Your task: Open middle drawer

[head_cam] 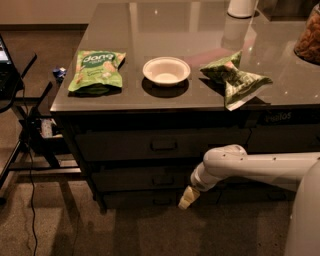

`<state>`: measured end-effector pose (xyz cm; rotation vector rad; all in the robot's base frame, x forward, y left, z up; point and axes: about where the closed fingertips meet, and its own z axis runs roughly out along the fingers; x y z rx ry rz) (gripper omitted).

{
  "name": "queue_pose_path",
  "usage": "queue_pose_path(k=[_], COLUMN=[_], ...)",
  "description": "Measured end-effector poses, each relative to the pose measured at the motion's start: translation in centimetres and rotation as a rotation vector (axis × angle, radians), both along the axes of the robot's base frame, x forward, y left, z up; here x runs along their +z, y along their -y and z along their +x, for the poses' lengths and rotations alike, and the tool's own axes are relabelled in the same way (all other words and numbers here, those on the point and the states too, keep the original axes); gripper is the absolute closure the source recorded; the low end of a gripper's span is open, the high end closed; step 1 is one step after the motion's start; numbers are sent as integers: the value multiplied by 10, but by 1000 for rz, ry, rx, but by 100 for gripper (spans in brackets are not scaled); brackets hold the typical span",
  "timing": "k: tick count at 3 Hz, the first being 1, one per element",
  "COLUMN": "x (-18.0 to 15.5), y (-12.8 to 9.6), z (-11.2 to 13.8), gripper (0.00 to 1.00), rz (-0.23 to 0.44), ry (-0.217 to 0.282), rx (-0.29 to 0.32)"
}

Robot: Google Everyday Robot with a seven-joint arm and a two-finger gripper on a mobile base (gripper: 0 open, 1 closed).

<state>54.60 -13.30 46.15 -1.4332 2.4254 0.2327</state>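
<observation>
The cabinet under the grey counter has three dark drawer fronts, one above the other. The middle drawer (130,178) looks closed, with its small bar handle (162,179) at centre. The taller top drawer (125,145) is above it and the thin bottom drawer (135,201) below it. My gripper (185,199) has a pale yellow tip on a white arm (250,167) that reaches in from the right. It hangs in front of the bottom drawer, just right of and below the middle drawer's handle, and holds nothing that I can see.
On the counter (200,30) lie a light green snack bag (97,70), a white bowl (166,71) and a dark green snack bag (236,77). A white cup (242,7) and a jar (307,35) stand at the back right. A dark stand with cables (27,130) is on the left floor.
</observation>
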Motion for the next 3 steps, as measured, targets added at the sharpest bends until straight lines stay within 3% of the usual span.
queue_pose_path(k=[3], x=[-25], y=[25], z=[35], gripper=[0], rz=[-31], ry=[43], rx=[9])
